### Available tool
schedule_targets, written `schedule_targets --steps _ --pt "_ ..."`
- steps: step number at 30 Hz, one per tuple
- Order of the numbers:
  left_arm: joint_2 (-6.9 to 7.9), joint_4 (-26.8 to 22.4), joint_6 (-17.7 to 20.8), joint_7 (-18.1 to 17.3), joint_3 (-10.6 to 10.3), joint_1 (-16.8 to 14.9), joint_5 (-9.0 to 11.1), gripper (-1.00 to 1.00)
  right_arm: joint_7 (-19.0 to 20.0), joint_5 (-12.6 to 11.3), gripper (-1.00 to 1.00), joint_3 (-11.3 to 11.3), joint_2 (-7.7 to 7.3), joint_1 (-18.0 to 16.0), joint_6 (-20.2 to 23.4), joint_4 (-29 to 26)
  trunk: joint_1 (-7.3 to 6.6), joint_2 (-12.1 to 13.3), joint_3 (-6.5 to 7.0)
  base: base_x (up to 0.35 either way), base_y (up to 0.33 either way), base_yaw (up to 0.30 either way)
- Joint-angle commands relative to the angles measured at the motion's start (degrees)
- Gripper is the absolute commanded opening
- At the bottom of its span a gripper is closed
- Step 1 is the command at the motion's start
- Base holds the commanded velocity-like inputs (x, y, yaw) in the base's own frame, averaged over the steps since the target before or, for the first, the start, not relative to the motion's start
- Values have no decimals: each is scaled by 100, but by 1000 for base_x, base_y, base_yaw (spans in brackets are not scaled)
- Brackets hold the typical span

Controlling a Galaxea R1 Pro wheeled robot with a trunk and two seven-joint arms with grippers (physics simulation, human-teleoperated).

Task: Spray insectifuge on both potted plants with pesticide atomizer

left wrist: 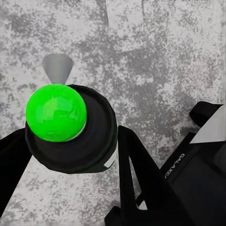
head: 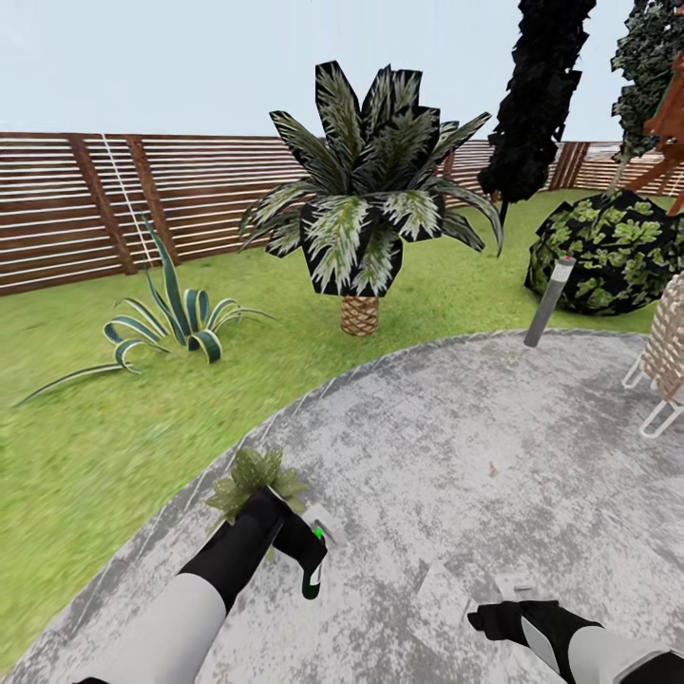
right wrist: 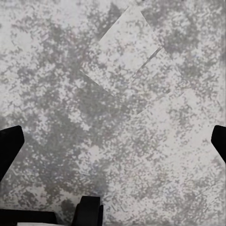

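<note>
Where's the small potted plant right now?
In the head view the potted plant sits at the lower left, on the edge where the paving meets the grass, just beyond the left gripper holding the atomizer.

One pesticide atomizer [head: 312, 553] is counted, clamped in the left gripper [head: 285, 532]. One potted plant [head: 253, 479] is seen, just beyond that gripper. Two grippers are counted; the right gripper [head: 503, 619] is spread apart with nothing in it. Farther beyond the left gripper, one palm [head: 366, 204], one agave [head: 166, 318], one grey post [head: 549, 300] and one round bush [head: 608, 249] are counted.
</note>
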Motion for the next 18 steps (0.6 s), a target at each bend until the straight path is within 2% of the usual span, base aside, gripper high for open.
schedule_targets --steps 1,18 --pt "-2 -6 19 -43 2 -2 -48 -100 28 -61 100 48 2 -7 10 9 -23 39 21 0 0 0" --pt "-4 -4 19 -43 2 0 -39 -100 36 -67 100 48 13 -7 10 9 -396 721 429 0 0 0"
